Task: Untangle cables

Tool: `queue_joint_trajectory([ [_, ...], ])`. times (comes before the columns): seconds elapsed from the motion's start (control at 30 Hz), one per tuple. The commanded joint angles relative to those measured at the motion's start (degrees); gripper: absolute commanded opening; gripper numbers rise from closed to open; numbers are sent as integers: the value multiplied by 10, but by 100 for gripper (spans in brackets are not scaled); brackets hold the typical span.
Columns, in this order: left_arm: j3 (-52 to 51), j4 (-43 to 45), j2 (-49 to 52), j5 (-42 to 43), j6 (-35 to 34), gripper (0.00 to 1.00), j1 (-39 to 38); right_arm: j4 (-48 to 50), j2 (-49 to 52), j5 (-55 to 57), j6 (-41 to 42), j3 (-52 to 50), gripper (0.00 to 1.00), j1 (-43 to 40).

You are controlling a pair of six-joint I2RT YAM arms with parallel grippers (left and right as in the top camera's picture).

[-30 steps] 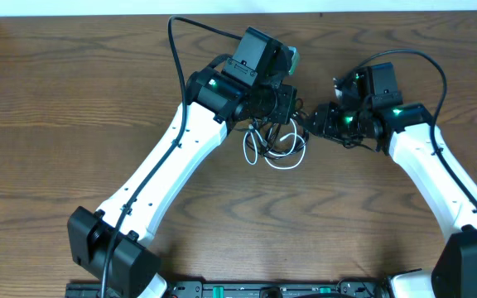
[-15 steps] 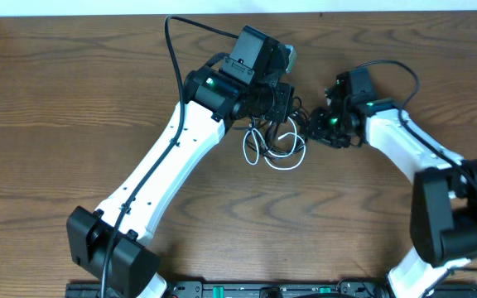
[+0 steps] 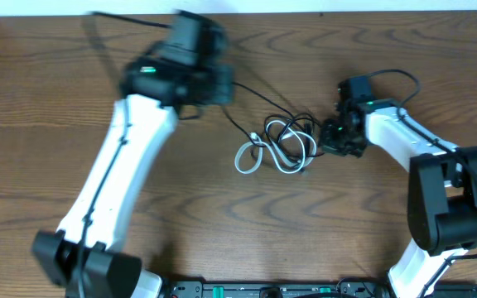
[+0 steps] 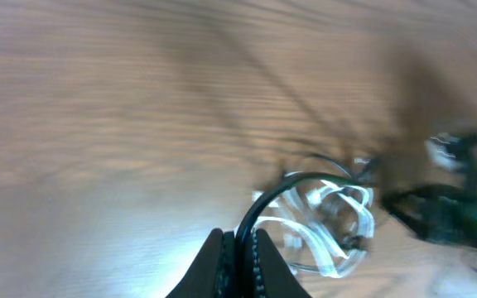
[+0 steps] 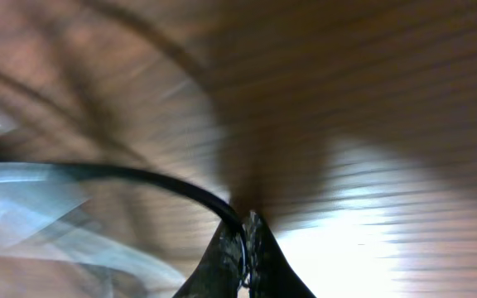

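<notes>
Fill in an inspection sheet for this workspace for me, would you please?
Surface: brown wood-grain table.
Job's things: black cable and white cable, loops intertwined mid-table; black one drawn out toward the left arm.
Clutter: nothing seen.
End effectors: left end effector shut on the black cable; right end effector shut on it too.
Cables: robot's own wire arcs over the right arm; the left arm's is blurred.
Surroundings: pale strip along the far edge; dark equipment at the near edge.
</notes>
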Motion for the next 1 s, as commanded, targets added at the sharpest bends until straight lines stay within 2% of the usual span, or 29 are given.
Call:
queue_joint_trajectory([
  [0.0,5,-28,-37,-82,-1,8,69,-19,-49,48,-33,4,1,-44],
  [0.2,3,-43,-33,-101,0,7,157,-34,-133,11,-79,4,1,-102],
  [0.47,3,-46,-33,-95,27,7,169,-45,-231,-63,-82,4,1,-166],
  [0.67,3,-47,-33,16,51,7,162,-2,-253,-309,-142,10,1,-158],
  [0.77,3,-45,-33,78,65,8,147,3,-254,-368,-143,40,1,-136],
  [0.87,3,-43,-33,122,66,17,122,-7,-254,-383,-141,89,1,-109],
  [0.9,3,-41,-33,133,66,28,107,-14,-254,-381,-134,116,1,-97],
  [0.97,3,-38,-33,135,66,37,86,-18,-254,-381,-109,151,1,-87],
])
